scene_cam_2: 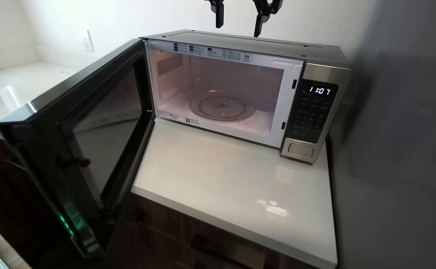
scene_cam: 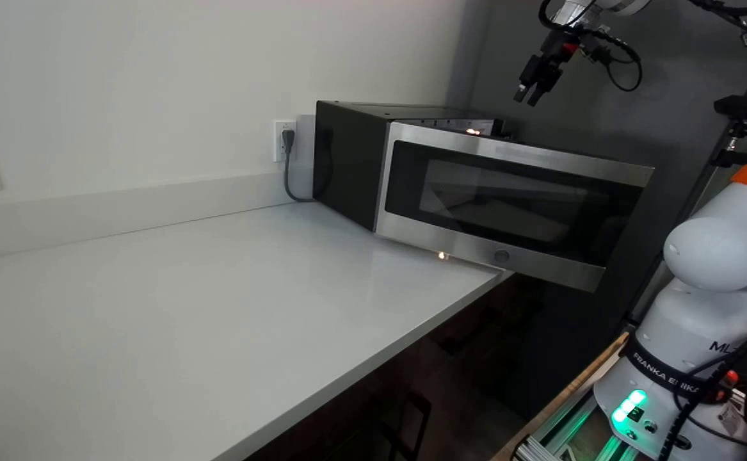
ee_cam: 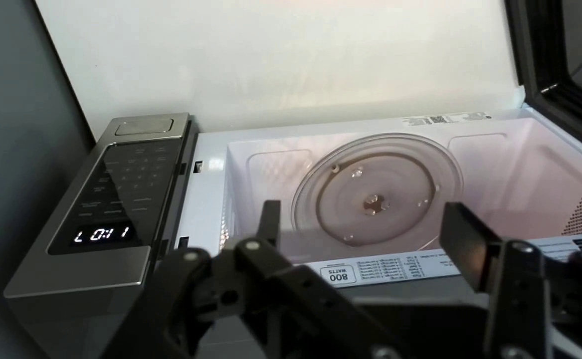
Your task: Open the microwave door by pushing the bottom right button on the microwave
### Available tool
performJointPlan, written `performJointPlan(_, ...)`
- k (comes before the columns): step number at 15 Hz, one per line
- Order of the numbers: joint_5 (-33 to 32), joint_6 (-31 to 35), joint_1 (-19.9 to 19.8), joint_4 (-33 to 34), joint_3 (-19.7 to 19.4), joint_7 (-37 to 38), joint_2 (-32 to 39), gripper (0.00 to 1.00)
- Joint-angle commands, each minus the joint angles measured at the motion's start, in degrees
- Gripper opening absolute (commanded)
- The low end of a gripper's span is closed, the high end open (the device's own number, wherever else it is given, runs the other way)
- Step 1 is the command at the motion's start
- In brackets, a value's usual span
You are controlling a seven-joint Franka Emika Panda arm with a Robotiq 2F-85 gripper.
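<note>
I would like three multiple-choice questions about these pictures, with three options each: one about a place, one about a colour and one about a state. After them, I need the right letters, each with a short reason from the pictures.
1. Where, in relation to the microwave, is the round turntable?
A) on top of it
B) beside it
C) inside it

2. What colour are the clock digits?
A) white
B) red
C) green

3. What is the state of the microwave door?
A) shut
B) swung open
C) detached

Right letters:
1. C: the turntable shows through the open front, in an exterior view and in the wrist view.
2. A: the digits glow white in the same two views.
3. B: in both exterior views the door angles out from the microwave's front.
</note>
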Motion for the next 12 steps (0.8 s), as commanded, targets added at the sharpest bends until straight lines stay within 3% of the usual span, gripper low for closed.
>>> performJointPlan(1, -1.3, 2.1, 0.5, -4.0, 0.6, 4.4, -3.5, 1.0)
performJointPlan(8, -4.1, 2.5, 0.7, -7.0, 2.0, 7.9, -6.8, 1.0)
performJointPlan(9, -2.1, 0.9, 1.3, -3.7, 0.6, 5.8, -4.3, 1.0)
performJointPlan(12, -3.0, 1.0, 1.4, -4.7, 1.0, 6.5, -5.2, 1.0)
